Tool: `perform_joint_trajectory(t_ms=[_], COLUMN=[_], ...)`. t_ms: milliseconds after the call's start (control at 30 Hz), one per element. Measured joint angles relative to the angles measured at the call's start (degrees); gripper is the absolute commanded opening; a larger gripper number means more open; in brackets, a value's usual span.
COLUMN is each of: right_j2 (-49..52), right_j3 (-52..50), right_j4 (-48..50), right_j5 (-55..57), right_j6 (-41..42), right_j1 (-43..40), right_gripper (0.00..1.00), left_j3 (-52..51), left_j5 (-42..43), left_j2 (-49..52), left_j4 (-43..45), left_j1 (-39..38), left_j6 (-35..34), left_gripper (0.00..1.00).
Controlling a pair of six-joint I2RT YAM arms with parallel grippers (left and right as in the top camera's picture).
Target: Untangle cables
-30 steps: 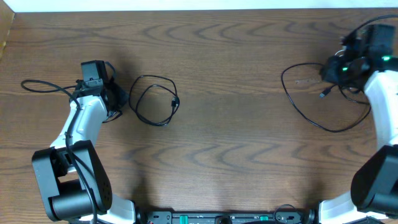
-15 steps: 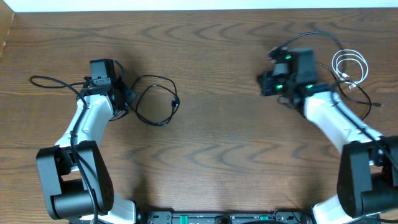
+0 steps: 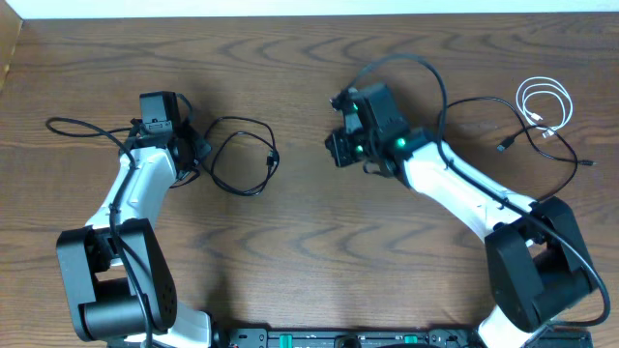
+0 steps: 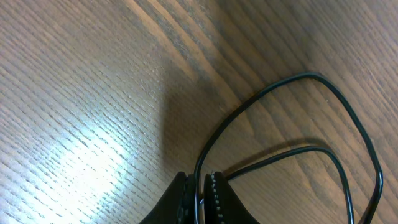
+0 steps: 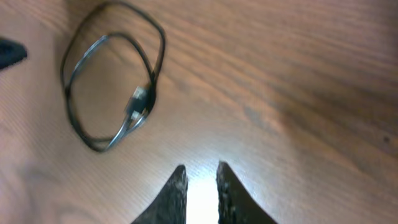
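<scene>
Swinging in from the far right edge, the right arm now reaches over the middle of the table, while the left arm holds almost the same place; the black loop (image 3: 274,158) lies left of centre, its small plug resting inside its own curve (image 5: 138,98); the left hand (image 3: 198,150) is clamped on one strand of it at the loop's left side, the cord pinched between closed fingers (image 4: 200,186); the right hand (image 3: 337,150) hovers well apart from the loop on its right, fingers drawn almost together with nothing between them (image 5: 200,180); the second black cable (image 3: 505,145) and the white coil (image 3: 569,104) lie separate at the far right of the table (image 3: 309,251).

Risks, as I judge them: a pull from the right hand on the wrong strand could cinch the loop around its plug rather than open it; so thin a cord may slip from the left pinch under tension; a low approach could shove the loop sideways instead of catching it.
</scene>
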Motion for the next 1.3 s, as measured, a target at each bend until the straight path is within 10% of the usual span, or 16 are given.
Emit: perform_joint_trajectory(t_ms=[367,533,700,1300], right_j2=[4.11,9.25,14.32,24.33], right_j3=[18.29,18.29,18.27,18.78], right_j4=[-14.45,-10.03,-1.86,3.37], right_j5=[0.42,0.5,0.24,1.68], right_j6=[-2.05,-2.27,-2.49,-3.08], right_j1=[2.19,5.75,11.19,16.22], right_gripper=[0.16,0.32,0.78,0.69], left_j3=[0.0,0.0,0.0,0.0], left_j5=[0.02,0.02,0.0,0.02], left_j2=[0.0,0.0,0.0,0.0], left_j4=[0.0,0.0,0.04,0.46], left_j1=[0.0,0.02,0.02,0.02], left_j6=[0.0,-0.02,-0.04,-0.17], left_gripper=[0.12,0.13,0.16,0.22])
